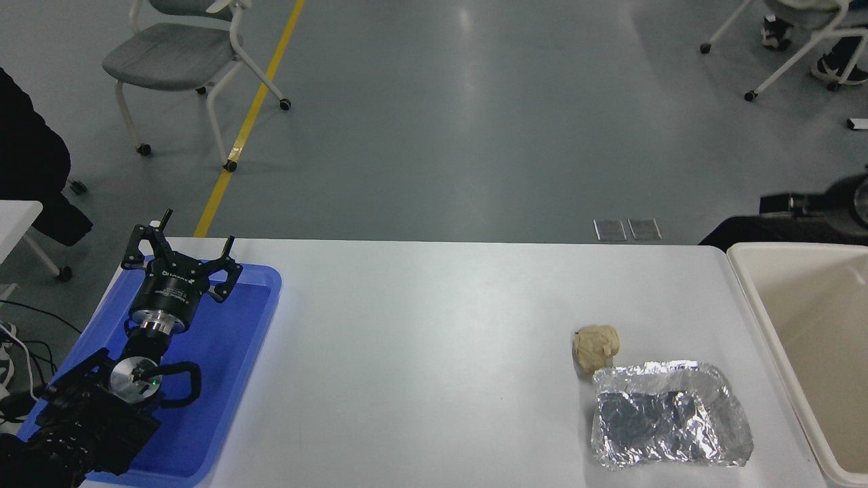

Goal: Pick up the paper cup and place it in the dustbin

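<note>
Fingers on the left gripper [182,252] are spread wide, parked over the blue tray [261,318] at eight o'clock. At three o'clock the right gripper [780,202] hangs blurred beyond the dustbin [759,298]; I cannot tell its fingers' state. No paper cup shows anywhere, so presumably it lies inside the bin, below that arm.
</note>
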